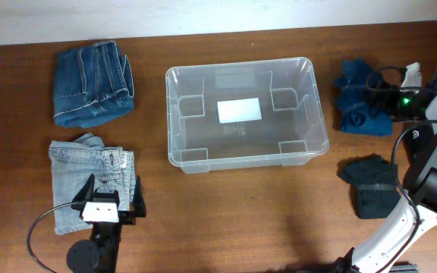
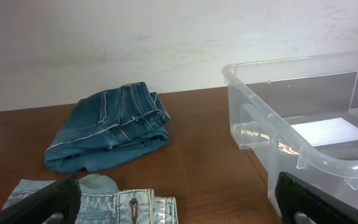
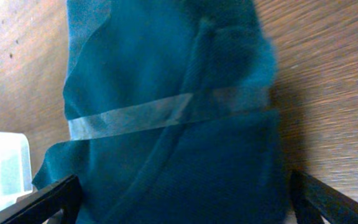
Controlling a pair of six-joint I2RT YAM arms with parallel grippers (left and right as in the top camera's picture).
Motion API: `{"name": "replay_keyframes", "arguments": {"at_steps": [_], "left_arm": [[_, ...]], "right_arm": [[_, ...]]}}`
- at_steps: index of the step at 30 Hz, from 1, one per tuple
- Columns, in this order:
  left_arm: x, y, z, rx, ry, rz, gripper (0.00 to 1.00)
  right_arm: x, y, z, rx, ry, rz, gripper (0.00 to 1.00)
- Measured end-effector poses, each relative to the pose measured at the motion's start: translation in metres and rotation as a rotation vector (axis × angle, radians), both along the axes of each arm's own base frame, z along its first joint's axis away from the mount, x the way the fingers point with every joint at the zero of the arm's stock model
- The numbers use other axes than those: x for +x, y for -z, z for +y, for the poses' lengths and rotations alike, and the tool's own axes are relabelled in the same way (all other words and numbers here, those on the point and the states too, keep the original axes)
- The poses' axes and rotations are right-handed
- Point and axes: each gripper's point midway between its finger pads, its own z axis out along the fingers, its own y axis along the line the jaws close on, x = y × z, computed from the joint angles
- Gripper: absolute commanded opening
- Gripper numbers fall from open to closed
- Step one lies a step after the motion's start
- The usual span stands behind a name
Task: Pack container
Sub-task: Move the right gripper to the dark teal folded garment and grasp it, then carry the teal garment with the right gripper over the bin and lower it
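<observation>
Left pincer (image 2: 179, 210) is released, spread wide above light jeans (image 2: 92, 202). The container (image 2: 272, 115) sits on the counter (image 2: 197, 155) ahead to its right, dark jeans (image 2: 110, 134) ahead-left. Right pincer (image 3: 179, 202) is released, straddling teal cloth (image 3: 166, 93).

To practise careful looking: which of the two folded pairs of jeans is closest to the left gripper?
The pale, faded jeans, lying partly under the left gripper. The dark blue jeans lie well beyond it, farther back.
</observation>
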Motion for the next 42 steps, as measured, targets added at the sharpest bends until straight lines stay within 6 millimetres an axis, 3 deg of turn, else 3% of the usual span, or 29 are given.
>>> {"name": "replay_keyframes", "arguments": {"at_steps": [8,19,26,29,35,40,42], "left_arm": [[0.000,0.000,0.000,0.000,0.000,0.000,0.99],[0.000,0.000,0.000,0.000,0.000,0.000,0.99],[0.000,0.000,0.000,0.000,0.000,0.000,0.99],[0.000,0.000,0.000,0.000,0.000,0.000,0.99],[0.000,0.000,0.000,0.000,0.000,0.000,0.99],[0.000,0.000,0.000,0.000,0.000,0.000,1.00],[0.000,0.000,0.000,0.000,0.000,0.000,0.99]], "right_arm": [[-0.008,0.009,0.001,-0.010,0.015,0.061,0.93],[-0.007,0.006,0.000,-0.016,0.014,0.064,0.33],[-0.006,-0.001,0.001,0.025,0.014,0.048,0.15],[-0.007,-0.009,0.002,0.076,0.029,0.049,0.13],[0.000,-0.052,0.000,0.194,0.039,-0.002,0.13],[0.005,-0.113,0.004,0.224,0.034,-0.065,0.13],[0.005,-0.148,0.013,0.224,0.019,-0.110,0.12]]}}
